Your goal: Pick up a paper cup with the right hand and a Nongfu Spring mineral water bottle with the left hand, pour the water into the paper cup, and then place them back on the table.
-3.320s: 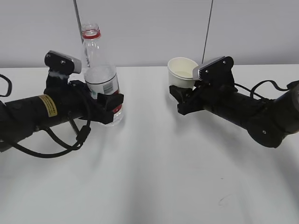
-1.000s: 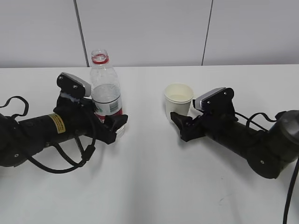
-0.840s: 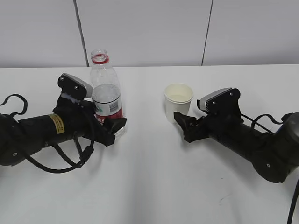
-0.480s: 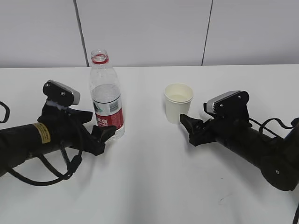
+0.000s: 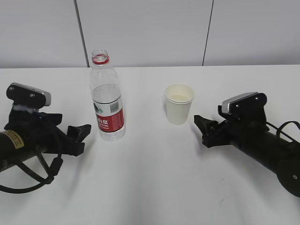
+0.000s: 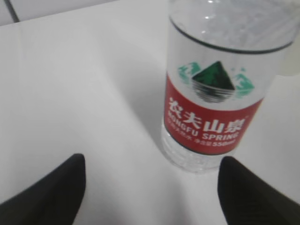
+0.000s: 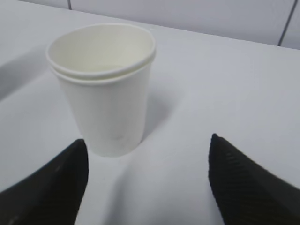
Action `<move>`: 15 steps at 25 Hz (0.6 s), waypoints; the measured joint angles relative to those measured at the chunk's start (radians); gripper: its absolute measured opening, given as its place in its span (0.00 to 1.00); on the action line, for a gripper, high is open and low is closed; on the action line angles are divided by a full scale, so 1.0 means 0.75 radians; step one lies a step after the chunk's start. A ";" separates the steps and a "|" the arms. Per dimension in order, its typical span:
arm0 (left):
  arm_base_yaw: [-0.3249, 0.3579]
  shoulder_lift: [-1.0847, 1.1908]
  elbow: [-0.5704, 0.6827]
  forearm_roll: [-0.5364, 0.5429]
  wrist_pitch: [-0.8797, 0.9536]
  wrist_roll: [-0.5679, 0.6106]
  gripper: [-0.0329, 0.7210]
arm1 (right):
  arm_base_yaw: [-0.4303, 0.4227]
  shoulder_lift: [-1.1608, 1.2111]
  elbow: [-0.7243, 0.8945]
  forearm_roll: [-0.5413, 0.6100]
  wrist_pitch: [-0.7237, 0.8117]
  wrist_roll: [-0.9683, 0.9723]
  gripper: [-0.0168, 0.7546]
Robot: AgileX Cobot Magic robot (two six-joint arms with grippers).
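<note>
The Nongfu Spring bottle (image 5: 107, 100) stands upright and uncapped on the white table (image 5: 150, 187), left of centre; its red label shows in the left wrist view (image 6: 212, 117). The paper cup (image 5: 179, 103) stands upright right of centre; it also shows in the right wrist view (image 7: 105, 84). My left gripper (image 5: 80, 136) is open and empty, a short way left of the bottle, with its fingertips (image 6: 61, 183) apart. My right gripper (image 5: 206, 130) is open and empty, just right of the cup, with its fingertips (image 7: 234, 173) apart. Whether water is in the cup cannot be told.
A pale panelled wall (image 5: 150, 33) runs behind the table's far edge. Black cables loop off both arms onto the tabletop (image 5: 28, 178).
Both grippers have let go and pulled back: the left arm withdrew leftward from the bottle, the right arm rightward from the cup. Bottle and cup now stand on the table.
</note>
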 joint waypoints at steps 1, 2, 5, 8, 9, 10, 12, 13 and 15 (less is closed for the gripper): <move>0.003 -0.011 0.007 -0.026 0.006 0.017 0.75 | -0.019 -0.006 0.011 0.000 0.000 0.000 0.79; 0.009 -0.021 0.010 -0.045 0.020 0.035 0.75 | -0.045 -0.015 0.018 0.001 0.000 0.000 0.79; 0.061 -0.029 0.014 -0.073 0.036 0.066 0.75 | -0.130 -0.035 0.026 0.003 -0.002 0.003 0.79; 0.159 -0.029 0.014 -0.099 0.038 0.066 0.75 | -0.213 -0.035 0.026 0.006 -0.002 0.005 0.79; 0.189 -0.029 0.014 -0.099 0.038 0.066 0.75 | -0.239 -0.035 0.026 0.006 -0.002 0.008 0.79; 0.224 -0.029 0.014 -0.103 0.038 0.066 0.75 | -0.262 -0.035 0.026 0.006 -0.002 0.017 0.79; 0.284 -0.029 0.014 -0.104 0.038 0.066 0.75 | -0.298 -0.035 0.011 0.000 0.001 0.025 0.79; 0.313 -0.029 0.014 -0.104 0.038 0.066 0.75 | -0.306 -0.035 -0.003 -0.013 0.006 0.031 0.79; 0.361 -0.029 0.014 -0.090 0.038 0.077 0.75 | -0.313 -0.037 -0.041 -0.044 0.038 0.040 0.79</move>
